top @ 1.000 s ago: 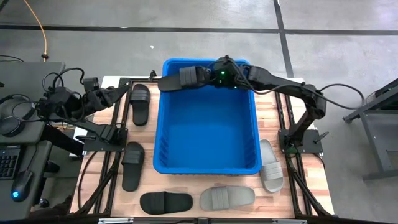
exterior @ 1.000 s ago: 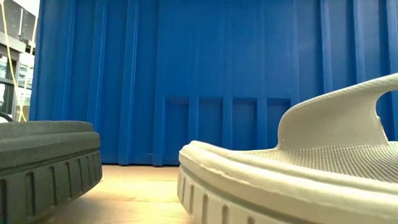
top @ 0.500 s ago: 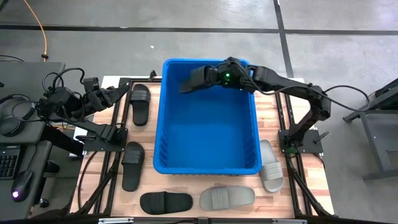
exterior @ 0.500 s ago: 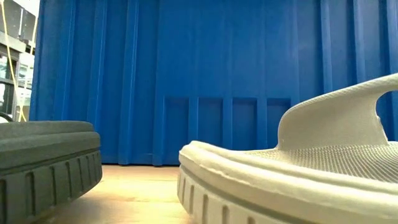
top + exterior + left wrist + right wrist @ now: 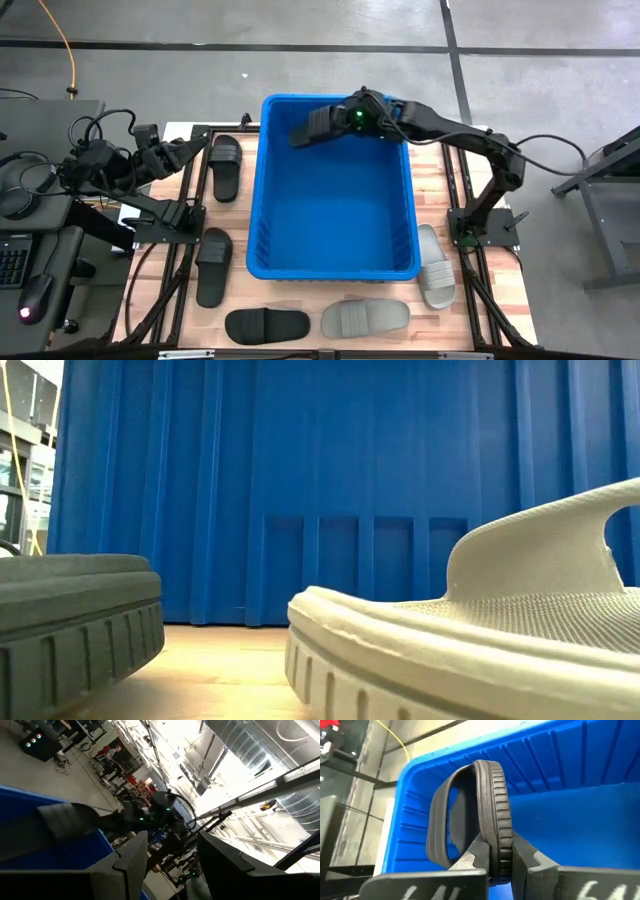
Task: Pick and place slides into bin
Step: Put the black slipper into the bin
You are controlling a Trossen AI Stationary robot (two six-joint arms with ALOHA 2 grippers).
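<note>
Over bin (image 5: 333,205) — R gripper (image 5: 340,118), dark slide (image 5: 312,126)

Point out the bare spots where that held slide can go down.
The bin floor is bare wall to wall; the right gripper, shut on the dark slide, hangs over its far end. Outside is crowded: slides flank the bin's left, right and near walls.

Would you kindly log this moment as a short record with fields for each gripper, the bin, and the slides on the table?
right gripper: shut on dark slide, held on edge over the bin's far end
left gripper: open, empty, waiting left of the bin
bin: blue, no slide lying inside
slides on table: three black slides left and front, two grey slides front and right
</note>
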